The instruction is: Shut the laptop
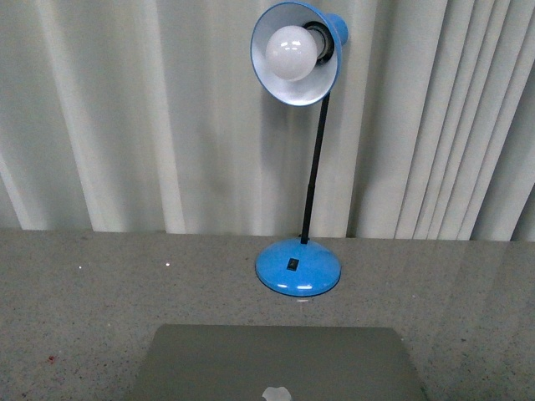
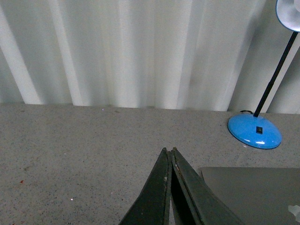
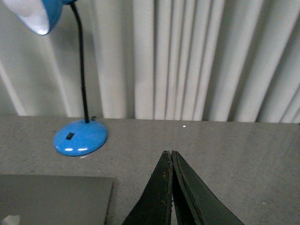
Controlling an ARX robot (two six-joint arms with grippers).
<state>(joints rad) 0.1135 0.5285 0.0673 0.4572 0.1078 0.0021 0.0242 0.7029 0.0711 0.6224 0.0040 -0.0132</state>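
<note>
The laptop [image 1: 276, 363] lies at the near edge of the front view with its grey-silver lid down and flat; the apple logo shows on the lid. Its keys and screen are hidden. Neither gripper shows in the front view. My left gripper [image 2: 168, 150] is shut and empty, above the grey table to the left of the laptop [image 2: 253, 194]. My right gripper [image 3: 168, 152] is shut and empty, above the table to the right of the laptop [image 3: 54, 199].
A blue desk lamp stands behind the laptop, its base [image 1: 298, 267] on the grey speckled table [image 1: 92, 292] and its shade [image 1: 297, 52] with a white bulb high up. A white pleated curtain [image 1: 125, 117] hangs along the table's far edge.
</note>
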